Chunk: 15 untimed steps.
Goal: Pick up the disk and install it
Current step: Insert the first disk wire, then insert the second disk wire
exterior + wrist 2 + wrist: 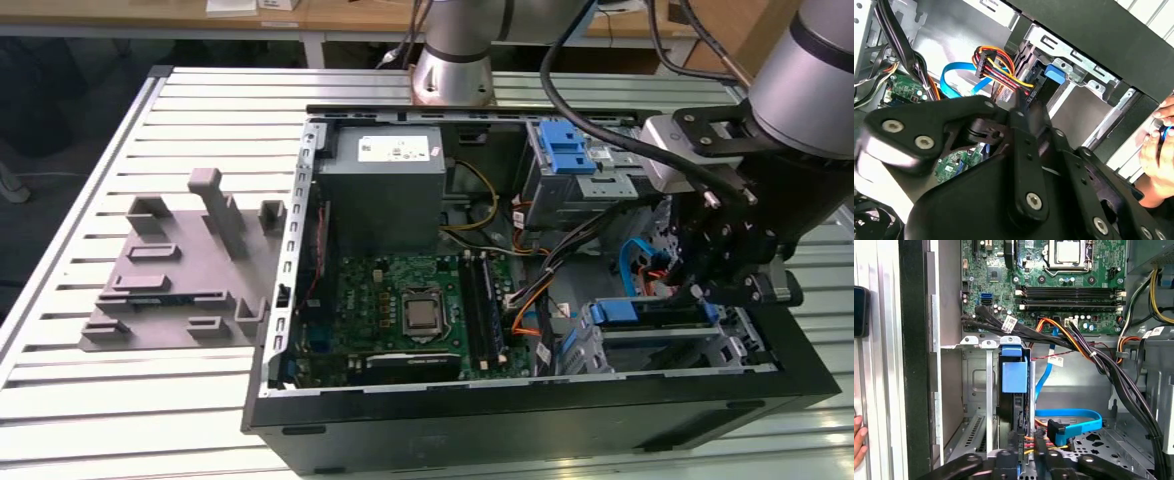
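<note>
Tool (721, 285) low (jaws seemingly closed)

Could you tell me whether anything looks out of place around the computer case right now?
Yes: a person's hands are over the table beside the case, away from the gripper working at the drive cage.

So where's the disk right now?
The disk stands on edge in the drive cage at the case's front corner, on the exterior view's right, directly below the gripper.
</note>
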Available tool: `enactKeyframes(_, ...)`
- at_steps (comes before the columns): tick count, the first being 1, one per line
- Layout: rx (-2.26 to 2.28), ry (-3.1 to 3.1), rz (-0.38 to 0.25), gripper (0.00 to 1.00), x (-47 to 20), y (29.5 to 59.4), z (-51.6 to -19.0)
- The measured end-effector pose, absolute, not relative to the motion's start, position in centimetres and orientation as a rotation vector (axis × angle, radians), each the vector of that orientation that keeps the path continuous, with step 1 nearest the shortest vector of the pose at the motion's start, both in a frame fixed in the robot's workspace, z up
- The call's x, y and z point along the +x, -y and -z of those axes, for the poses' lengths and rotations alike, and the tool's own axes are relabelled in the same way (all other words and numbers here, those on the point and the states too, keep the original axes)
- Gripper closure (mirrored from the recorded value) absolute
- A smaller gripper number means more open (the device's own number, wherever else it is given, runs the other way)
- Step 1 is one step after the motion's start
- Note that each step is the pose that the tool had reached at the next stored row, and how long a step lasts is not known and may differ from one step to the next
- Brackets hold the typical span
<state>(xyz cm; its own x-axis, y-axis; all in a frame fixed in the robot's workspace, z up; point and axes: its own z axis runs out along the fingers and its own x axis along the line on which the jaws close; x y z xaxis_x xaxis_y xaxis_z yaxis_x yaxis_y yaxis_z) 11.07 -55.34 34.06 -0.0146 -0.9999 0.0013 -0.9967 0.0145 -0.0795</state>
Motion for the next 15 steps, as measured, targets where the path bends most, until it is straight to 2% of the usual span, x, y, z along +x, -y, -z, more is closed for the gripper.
enactKeyframes(2, -2.166, -2.198, 0.089, 0.84, 11.07, 55.35, -34.07)
enactKeyframes(3, -2.166, -2.198, 0.089, 0.84, 11.07, 55.35, -34.08)
enactKeyframes(4, -2.166, -2.198, 0.089, 0.89, 11.08, 55.35, -34.07)
enactKeyframes(15, -2.166, -2.198, 0.089, 0.89, 11.09, 55.35, -34.08)
